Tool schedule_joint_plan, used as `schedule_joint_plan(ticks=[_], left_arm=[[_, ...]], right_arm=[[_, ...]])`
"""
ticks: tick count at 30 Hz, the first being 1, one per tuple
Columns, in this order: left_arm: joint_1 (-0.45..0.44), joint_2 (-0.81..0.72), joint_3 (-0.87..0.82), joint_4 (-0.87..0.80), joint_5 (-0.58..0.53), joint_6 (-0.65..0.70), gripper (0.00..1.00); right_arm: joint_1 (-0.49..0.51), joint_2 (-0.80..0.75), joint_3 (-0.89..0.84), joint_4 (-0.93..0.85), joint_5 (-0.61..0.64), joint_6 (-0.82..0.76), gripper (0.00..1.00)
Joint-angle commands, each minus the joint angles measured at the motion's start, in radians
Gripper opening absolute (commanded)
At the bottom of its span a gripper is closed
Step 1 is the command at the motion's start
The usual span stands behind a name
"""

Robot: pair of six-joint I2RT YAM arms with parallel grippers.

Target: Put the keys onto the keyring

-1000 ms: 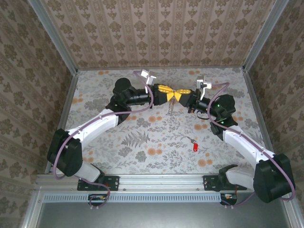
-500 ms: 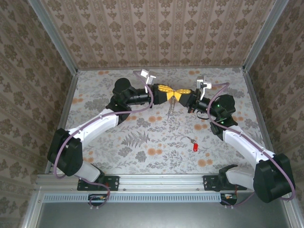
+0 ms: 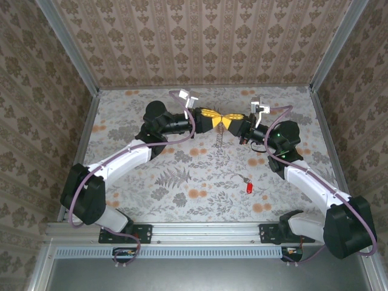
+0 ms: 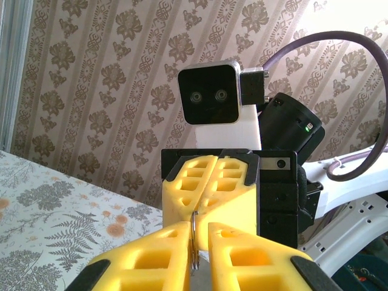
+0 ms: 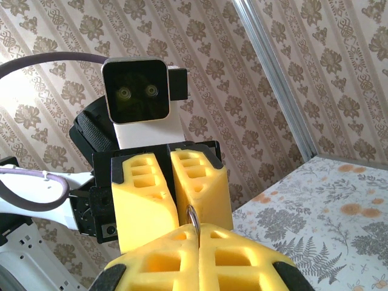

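The keyring [image 5: 193, 216] sits clamped in your tight-closed right end effector [image 3: 225, 121] and inside the narrow slit of your left end effector [image 3: 219, 120], grip there unclear.

The left arm [image 3: 118, 162] and right arm [image 3: 309, 185] are clad in white shells between bulky black joint housings [image 3: 86, 197]. A purple cable [image 4: 339, 37] is run along each arm. The left gripper [image 3: 218, 120] and right gripper [image 3: 229, 122] are fitted with yellow wedge-shaped fingers [image 4: 233, 194], pierced by rectangular cut-outs and mounted on black blocks. A silver screw head [image 4: 280, 163] is set in one block. Each wrist is topped by a white wrist camera [image 5: 136, 91] with a black face and two lenses. A green light [image 4: 306, 126] is lit on the right arm's black housing.
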Motion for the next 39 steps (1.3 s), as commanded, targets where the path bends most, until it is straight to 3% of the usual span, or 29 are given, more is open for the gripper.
schedule_joint_plan(ticks=[1, 6, 13, 18, 20, 22, 24, 32, 39], left_arm=[[-0.002, -0.004, -0.008, 0.061, 0.049, -0.018, 0.16], [-0.005, 0.002, -0.004, 0.063, 0.062, -0.018, 0.14], [-0.014, 0.011, 0.011, 0.045, 0.081, -0.005, 0.0], [-0.022, 0.01, 0.02, 0.009, 0.078, 0.031, 0.0], [-0.02, 0.002, 0.012, -0.01, 0.046, 0.052, 0.0], [-0.015, -0.015, -0.004, -0.043, 0.0, 0.092, 0.0], [-0.008, -0.042, -0.026, -0.076, -0.049, 0.134, 0.0], [0.019, -0.184, -0.146, -0.164, -0.2, 0.319, 0.0], [0.018, -0.236, -0.169, -0.259, -0.238, 0.442, 0.0]], right_arm=[[-0.006, -0.01, 0.012, 0.017, 0.042, -0.014, 0.0], [-0.006, -0.008, 0.012, 0.017, 0.04, -0.014, 0.0], [-0.007, -0.008, 0.012, 0.016, 0.036, -0.013, 0.0], [-0.006, -0.013, 0.015, -0.008, 0.039, -0.014, 0.0], [-0.011, -0.031, 0.017, -0.055, 0.064, -0.02, 0.25], [-0.025, -0.061, 0.011, -0.118, 0.1, -0.026, 0.42], [-0.047, -0.107, -0.004, -0.204, 0.144, -0.026, 0.52], [-0.161, -0.3, -0.171, -0.645, 0.36, 0.027, 0.57], [-0.171, -0.267, -0.242, -0.92, 0.534, 0.065, 0.53]])
